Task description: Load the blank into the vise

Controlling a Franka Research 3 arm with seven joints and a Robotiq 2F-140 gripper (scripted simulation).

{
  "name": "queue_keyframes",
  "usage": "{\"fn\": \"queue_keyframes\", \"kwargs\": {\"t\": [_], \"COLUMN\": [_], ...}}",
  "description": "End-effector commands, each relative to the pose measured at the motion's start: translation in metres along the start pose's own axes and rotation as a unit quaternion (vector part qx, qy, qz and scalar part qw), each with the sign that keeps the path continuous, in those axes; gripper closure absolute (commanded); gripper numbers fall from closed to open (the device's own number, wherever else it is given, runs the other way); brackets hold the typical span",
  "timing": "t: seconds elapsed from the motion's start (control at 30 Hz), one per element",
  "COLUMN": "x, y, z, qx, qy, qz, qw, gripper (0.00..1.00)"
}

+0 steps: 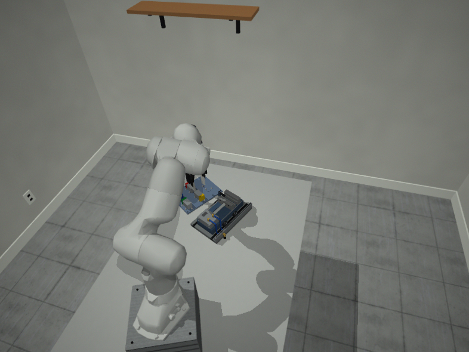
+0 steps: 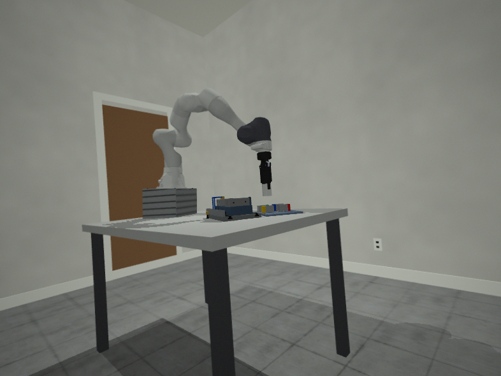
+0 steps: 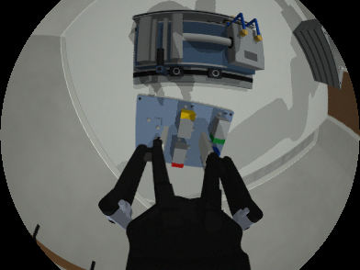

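The blank with the yellow end (image 3: 185, 123) lies flat on the blue infeed plate (image 3: 183, 133), its yellow end toward the vise (image 3: 196, 47). It also shows in the top view (image 1: 201, 197) and the exterior view (image 2: 262, 208). My gripper (image 3: 184, 135) hangs above the plate, fingers partly apart with nothing between them. In the exterior view the gripper (image 2: 266, 188) is well above the blanks. The vise's gap between the jaws holds no blank.
A red-ended blank (image 3: 178, 152) and a green-ended blank (image 3: 217, 133) lie beside the yellow one on the plate. The jaw with blue hoses (image 3: 246, 24) is at the vise's right end in the wrist view. The robot's base block (image 2: 169, 201) stands behind the vise.
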State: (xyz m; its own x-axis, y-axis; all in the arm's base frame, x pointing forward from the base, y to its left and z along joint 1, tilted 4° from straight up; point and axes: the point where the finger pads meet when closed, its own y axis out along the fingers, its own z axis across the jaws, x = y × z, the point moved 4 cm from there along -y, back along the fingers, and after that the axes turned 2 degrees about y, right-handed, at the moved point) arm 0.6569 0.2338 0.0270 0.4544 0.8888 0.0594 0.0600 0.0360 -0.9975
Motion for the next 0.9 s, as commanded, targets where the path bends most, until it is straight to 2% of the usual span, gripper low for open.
{"fn": "queue_keyframes", "kwargs": {"t": [0.0, 0.87], "x": [0.0000, -0.0008], "y": [-0.0011, -0.0071], "z": [0.0008, 0.0053], "qx": [0.000, 0.001], "qy": [0.000, 0.000], "qz": [0.000, 0.001], "qw": [1.000, 1.000], "gripper": [0.60, 0.60]}}
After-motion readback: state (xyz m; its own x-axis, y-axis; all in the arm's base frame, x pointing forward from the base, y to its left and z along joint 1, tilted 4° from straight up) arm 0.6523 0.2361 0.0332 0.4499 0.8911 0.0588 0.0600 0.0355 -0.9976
